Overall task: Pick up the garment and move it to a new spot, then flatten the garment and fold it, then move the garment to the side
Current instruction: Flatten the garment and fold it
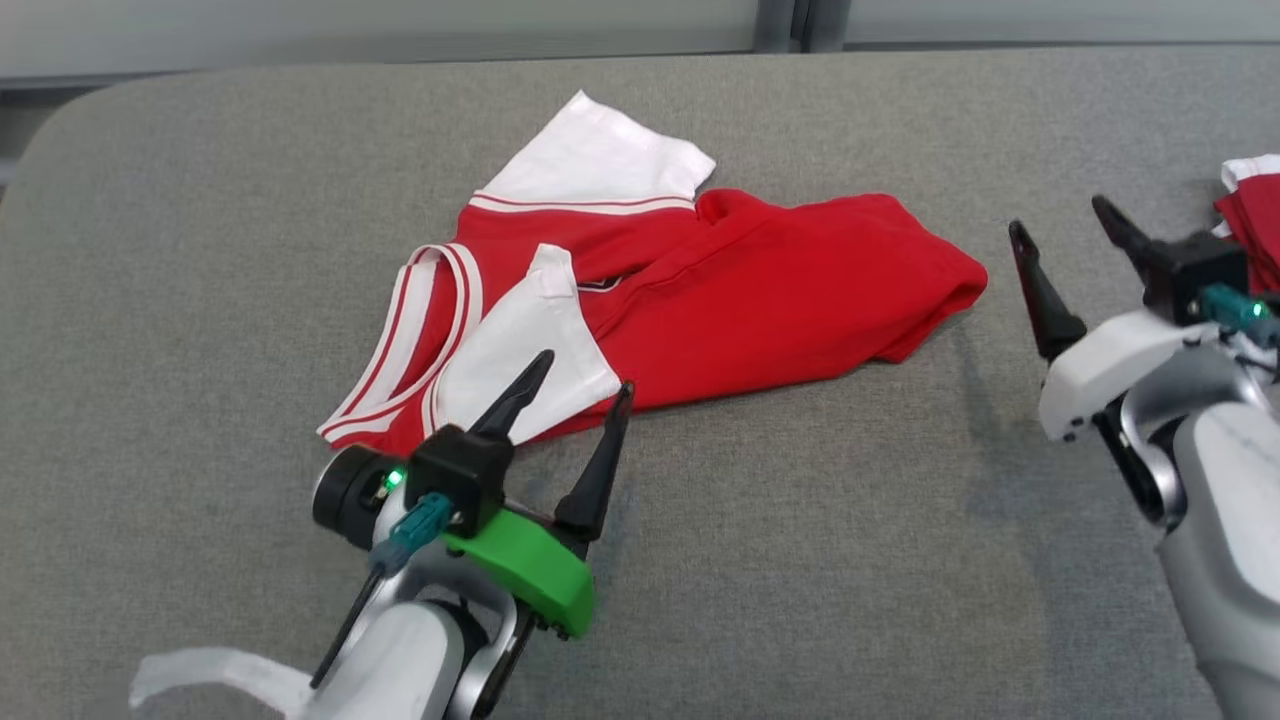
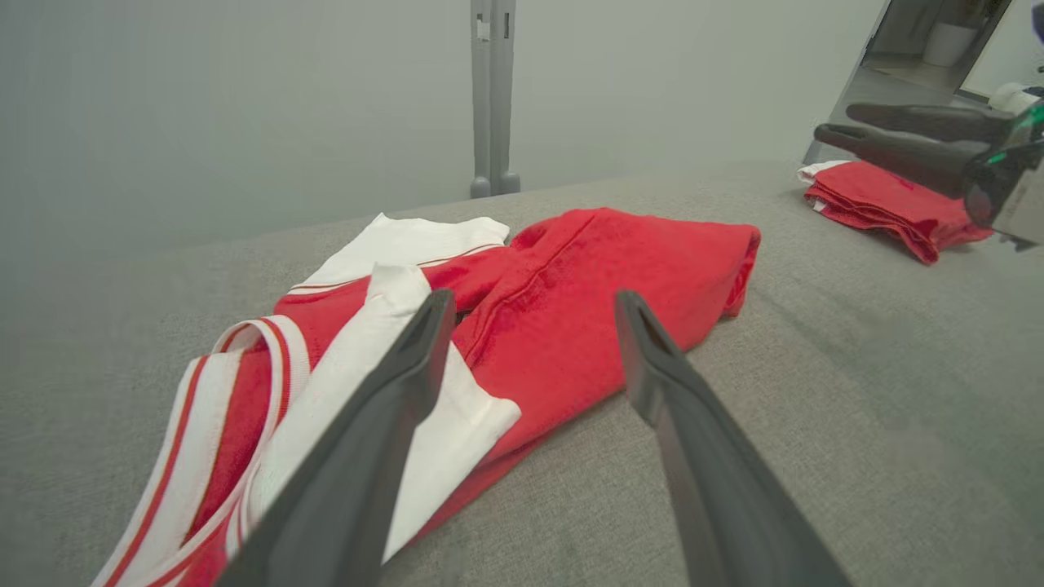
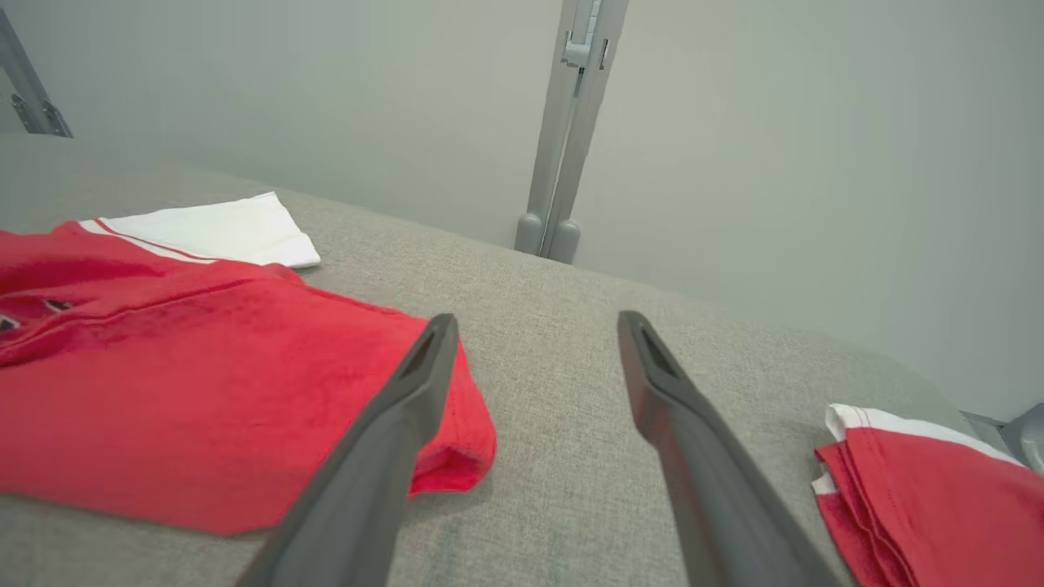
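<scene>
A red garment (image 1: pixel 760 290) with white sleeves and a striped collar lies crumpled across the middle of the grey surface (image 1: pixel 800 560). My left gripper (image 1: pixel 585 375) is open at the garment's near left edge, one finger over a white sleeve (image 1: pixel 520 340). In the left wrist view the garment (image 2: pixel 571 302) spreads just beyond my open left gripper (image 2: pixel 530 310). My right gripper (image 1: pixel 1060 215) is open, just right of the garment's right end, holding nothing. The right wrist view has the garment's red end (image 3: pixel 204 391) to the left of the right gripper (image 3: pixel 534 326).
A second red-and-white garment (image 1: pixel 1255 215) lies folded at the far right edge; it also appears as a folded pile (image 2: pixel 889 208) and a folded stack (image 3: pixel 930 489). A pale wall with a grey post (image 3: pixel 571 122) rises behind the surface.
</scene>
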Controlling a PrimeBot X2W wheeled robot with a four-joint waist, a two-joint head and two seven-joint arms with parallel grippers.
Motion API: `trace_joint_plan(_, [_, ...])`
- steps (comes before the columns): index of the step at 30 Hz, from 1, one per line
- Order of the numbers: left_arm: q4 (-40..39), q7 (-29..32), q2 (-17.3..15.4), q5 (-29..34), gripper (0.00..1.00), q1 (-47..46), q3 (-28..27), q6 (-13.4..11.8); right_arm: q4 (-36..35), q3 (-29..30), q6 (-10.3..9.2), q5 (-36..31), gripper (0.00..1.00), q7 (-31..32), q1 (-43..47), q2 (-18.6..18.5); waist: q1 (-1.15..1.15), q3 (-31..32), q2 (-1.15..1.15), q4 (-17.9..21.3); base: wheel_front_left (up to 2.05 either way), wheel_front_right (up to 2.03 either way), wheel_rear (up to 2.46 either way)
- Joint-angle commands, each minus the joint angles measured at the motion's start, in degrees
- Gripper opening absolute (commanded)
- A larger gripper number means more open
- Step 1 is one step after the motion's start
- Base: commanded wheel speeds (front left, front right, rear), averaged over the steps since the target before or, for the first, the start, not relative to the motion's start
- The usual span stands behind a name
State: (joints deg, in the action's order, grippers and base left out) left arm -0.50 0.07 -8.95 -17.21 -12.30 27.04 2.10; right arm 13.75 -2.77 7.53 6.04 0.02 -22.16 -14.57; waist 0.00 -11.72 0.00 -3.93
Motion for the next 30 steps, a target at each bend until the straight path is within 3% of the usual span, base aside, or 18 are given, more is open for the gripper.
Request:
trace_joint_plan(1, [1.7, 1.6, 0.8, 1.1, 1.0, -3.4, 1.3, 0.5, 1.9, -2.0, -0.09, 0.8, 1.0, 2.0, -4.6, -2.6, 0.0, -6.0, 0.0, -0.9, 0.0, 0.0, 0.0])
trace_joint_plan(6, [8.2, 5.9, 1.4, 2.4, 1.0, -8.9, 3.6, 1.6, 7.4, -7.4, -0.08, 3.2, 1.0, 5.6, -14.4, -7.5, 0.0, -9.7, 0.0, -1.9, 0.0, 0.0, 0.0])
trace_joint_plan(10, [13.1, 5.5, 1.0, 3.7, 1.0, -12.9, 3.7, 1.9, 11.5, -12.2, -0.08, 5.5, 1.0, 6.6, -20.0, -10.0, 0.0, -11.5, 0.0, -2.2, 0.0, 0.0, 0.0])
trace_joint_plan(16, [18.1, 5.4, 0.6, 3.5, 1.0, -14.9, 3.8, 2.1, 16.8, -18.7, -0.08, 10.5, 1.0, 6.7, -24.8, -11.1, 0.0, -13.2, 0.0, -2.4, 0.0, 0.0, 0.0])
trace_joint_plan(29, [20.1, 6.1, 1.7, 0.8, 1.0, -14.7, 6.0, 3.5, 23.7, -29.8, -0.08, 18.7, 1.0, 4.2, -28.9, -13.0, 0.0, -13.1, 0.0, -4.0, 0.0, 0.0, 0.0])
trace_joint_plan(30, [20.1, 6.2, 1.7, 0.7, 0.96, -14.6, 6.3, 3.6, 24.1, -30.6, -0.08, 19.3, 1.0, 4.2, -29.2, -13.1, 0.0, -13.1, 0.0, -4.1, 0.0, 0.0, 0.0])
